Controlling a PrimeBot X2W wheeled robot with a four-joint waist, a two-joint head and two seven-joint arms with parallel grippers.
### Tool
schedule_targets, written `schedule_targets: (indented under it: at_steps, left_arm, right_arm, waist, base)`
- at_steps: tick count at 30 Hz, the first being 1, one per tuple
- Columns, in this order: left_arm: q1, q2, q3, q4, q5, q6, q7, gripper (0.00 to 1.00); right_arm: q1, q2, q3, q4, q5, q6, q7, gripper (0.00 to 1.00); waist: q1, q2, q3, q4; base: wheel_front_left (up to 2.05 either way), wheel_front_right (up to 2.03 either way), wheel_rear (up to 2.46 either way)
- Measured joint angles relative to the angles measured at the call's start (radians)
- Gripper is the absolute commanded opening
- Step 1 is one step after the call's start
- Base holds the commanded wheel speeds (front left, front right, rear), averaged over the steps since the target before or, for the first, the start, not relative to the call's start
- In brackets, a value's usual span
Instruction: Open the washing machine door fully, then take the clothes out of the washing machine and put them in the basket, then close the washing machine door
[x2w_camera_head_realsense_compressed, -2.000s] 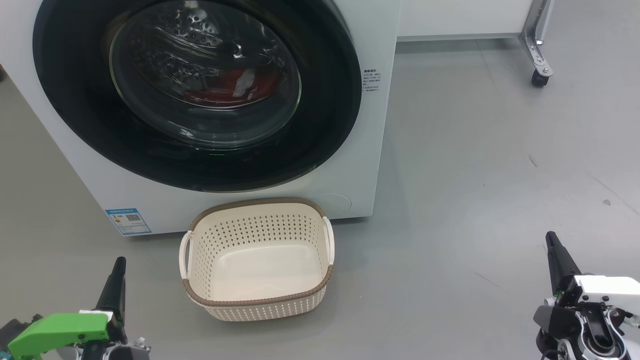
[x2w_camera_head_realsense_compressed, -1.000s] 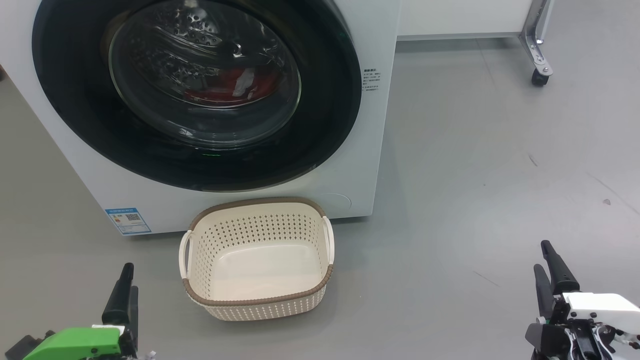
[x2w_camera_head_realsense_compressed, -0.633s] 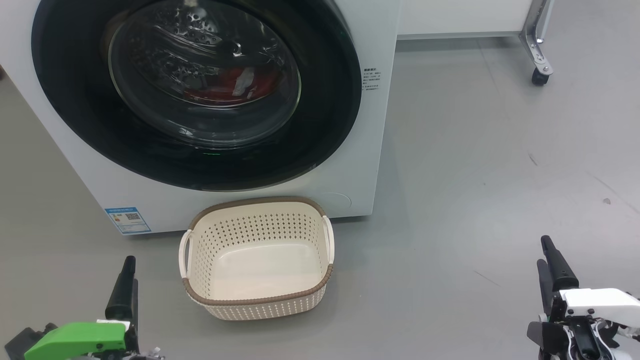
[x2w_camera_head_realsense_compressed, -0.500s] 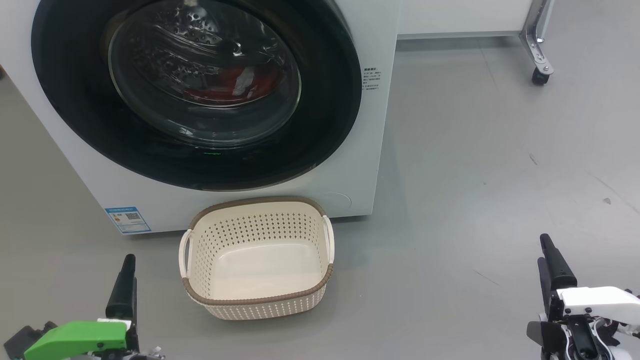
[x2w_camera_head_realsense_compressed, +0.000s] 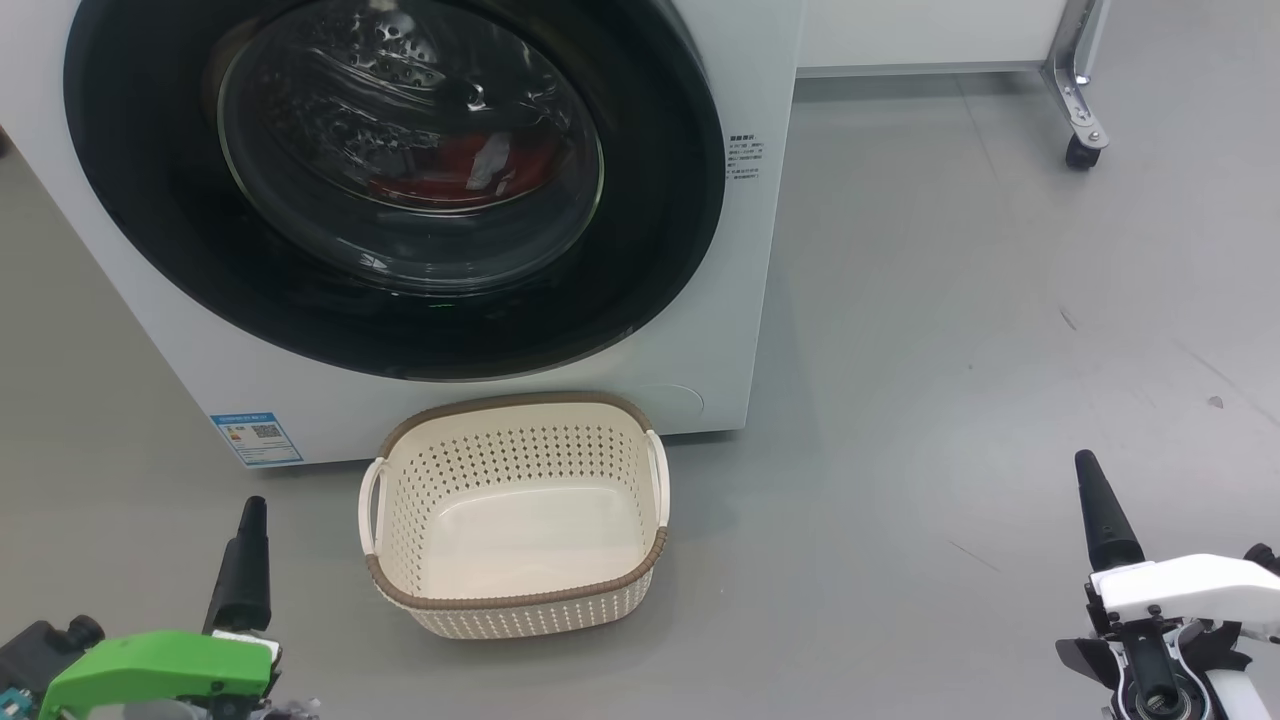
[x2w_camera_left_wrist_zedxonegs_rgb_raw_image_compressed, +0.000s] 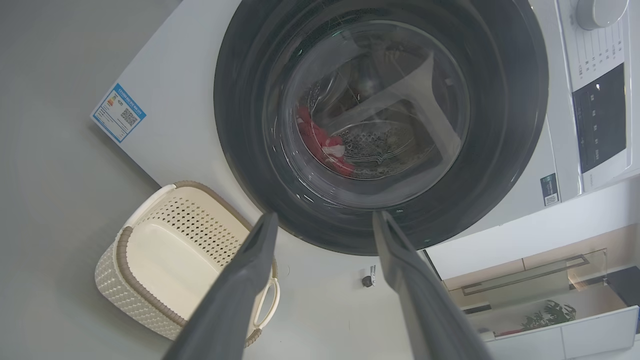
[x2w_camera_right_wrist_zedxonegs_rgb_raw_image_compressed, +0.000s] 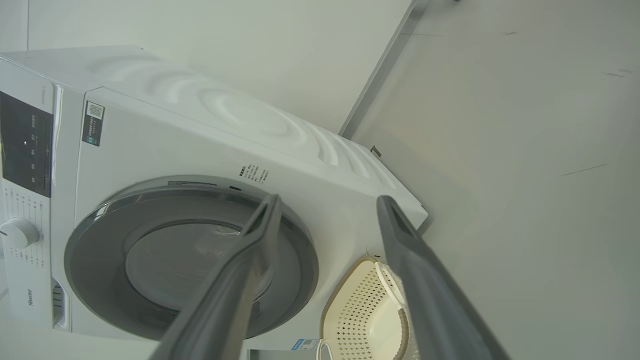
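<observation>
The washing machine (x2w_camera_head_realsense_compressed: 745, 300) stands at the upper left, its round black washing machine door (x2w_camera_head_realsense_compressed: 655, 200) flush against the front. Through the glass bowl the red clothes (x2w_camera_head_realsense_compressed: 455, 160) lie low in the drum, also visible in the left wrist view (x2w_camera_left_wrist_zedxonegs_rgb_raw_image_compressed: 320, 145). On the floor in front of the machine sits the cream basket (x2w_camera_head_realsense_compressed: 512, 401) with nothing in it. At the lower left my left gripper (x2w_camera_head_realsense_compressed: 250, 545) points at the machine; its jaws (x2w_camera_left_wrist_zedxonegs_rgb_raw_image_compressed: 325, 220) are open and hold nothing. At the lower right my right gripper (x2w_camera_head_realsense_compressed: 1100, 510) is likewise open (x2w_camera_right_wrist_zedxonegs_rgb_raw_image_compressed: 328, 200), far from the door (x2w_camera_right_wrist_zedxonegs_rgb_raw_image_compressed: 295, 260).
A blue label (x2w_camera_head_realsense_compressed: 257, 440) is stuck on the machine's lower left corner. A metal leg on a caster (x2w_camera_head_realsense_compressed: 1078, 140) stands at the upper right beside a white cabinet (x2w_camera_head_realsense_compressed: 920, 40). Grey floor stretches to the right of the machine and basket.
Both grippers have crept a little forward toward the machine. The right gripper has turned, so one finger now shows where two showed before. Door, clothes and basket have not moved.
</observation>
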Motion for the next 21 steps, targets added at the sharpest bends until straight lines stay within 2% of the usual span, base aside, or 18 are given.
schedule_targets:
  at_steps: [9, 11, 12, 15, 21]
  left_arm:
    - [0.000, 0.048, -0.045, -0.006, 0.220, 0.013, -0.042, 1.00]
    - [0.000, 0.053, -0.052, -0.006, 0.238, 0.018, -0.045, 1.00]
    - [0.000, 0.058, -0.063, -0.008, 0.286, 0.027, -0.051, 1.00]
    - [0.000, 0.065, -0.082, -0.013, 0.349, 0.042, -0.061, 1.00]
    - [-0.001, 0.081, -0.113, -0.021, 0.453, 0.070, -0.079, 1.00]
  right_arm:
    - [-0.011, -0.042, 0.064, -0.001, -0.171, -0.001, -0.048, 1.00]
    - [-0.012, -0.042, 0.068, -0.002, -0.182, -0.001, -0.052, 1.00]
    - [-0.012, -0.043, 0.079, -0.003, -0.206, -0.010, -0.061, 1.00]
    - [-0.013, -0.052, 0.099, -0.004, -0.253, -0.011, -0.072, 1.00]
    - [-0.018, -0.066, 0.129, -0.004, -0.335, -0.036, -0.086, 1.00]
  waist:
    - [0.0000, 0.0000, -0.003, -0.001]
    - [0.0000, 0.0000, -0.003, -0.001]
    - [0.0000, 0.0000, -0.004, -0.001]
    - [0.0000, 0.0000, -0.005, -0.001]
    - [0.0000, 0.0000, -0.007, -0.002]
  base:
    - [0.00, 0.00, 0.00]
    - [0.00, 0.00, 0.00]
    - [0.00, 0.00, 0.00]
    - [0.00, 0.00, 0.00]
    - [0.00, 0.00, 0.00]
